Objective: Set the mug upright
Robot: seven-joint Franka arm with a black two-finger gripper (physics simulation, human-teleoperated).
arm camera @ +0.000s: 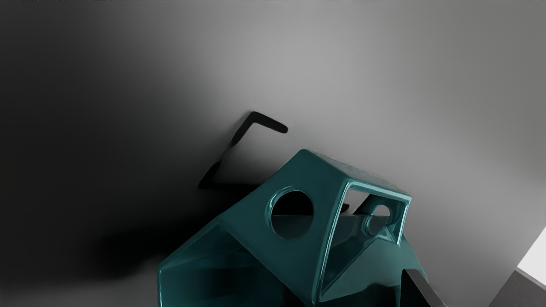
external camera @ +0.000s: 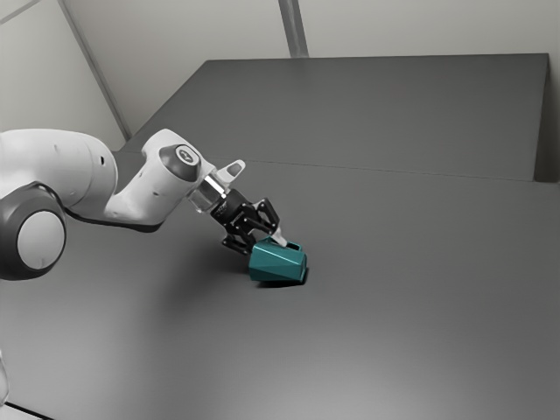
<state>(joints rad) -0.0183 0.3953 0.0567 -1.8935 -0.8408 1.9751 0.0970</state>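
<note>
Exterior view: the teal mug point(external camera: 278, 262) lies on the grey table point(external camera: 411, 289), its longer side apparently running along the surface, so that its present pose reads as on its side rather than upright. The white arm point(external camera: 79, 162) reaches in from the exterior view's left and slants its black gripper point(external camera: 265, 242) down to the mug's upper side. This approach presumably serves to take the body near an opening, where a wall offers purchase for turning it. Whether the jaws are spread, pressed together or pinching the mug cannot be told. Standing the mug up would call for a turn of its long axis; a slip on the smooth, sloping faces is the likely hazard.

Wrist view: the mug's form is angular, with flat planes meeting at crisp ridges. A round hole point(arm camera: 269, 213) pierces one face, beside a four-sided opening point(arm camera: 377, 191) with a bright, glossy rim. The teal material has a hard sheen, suggestive of glazed ceramic or plastic; the table is matt and plain, crossed by a dark, bent shadow point(arm camera: 269, 122).
</note>
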